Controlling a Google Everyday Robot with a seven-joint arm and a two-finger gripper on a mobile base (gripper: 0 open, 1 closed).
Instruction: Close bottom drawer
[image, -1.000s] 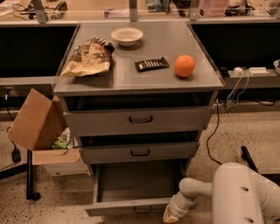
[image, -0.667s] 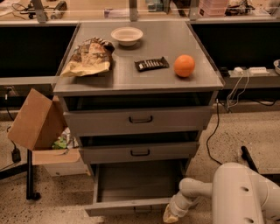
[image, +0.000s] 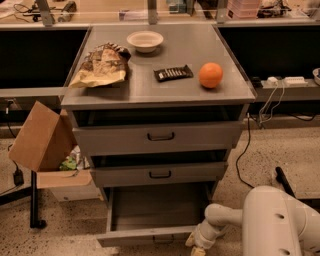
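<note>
While bottom drawer (image: 155, 210) stands open, gripper (image: 196, 245) sits at its front right corner, grip unclear; orange (image: 210, 75) near worktop's (image: 165, 95) right edge, bowl (image: 145, 40) near back.

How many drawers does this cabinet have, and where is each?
3. The top drawer is highest, the middle drawer below it, the bottom drawer lowest and pulled far out. The gripper is by its front right corner.

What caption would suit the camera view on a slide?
Pale robot gripper at the right front corner of the open, wide grey metal bottom drawer of a grey cabinet.
</note>
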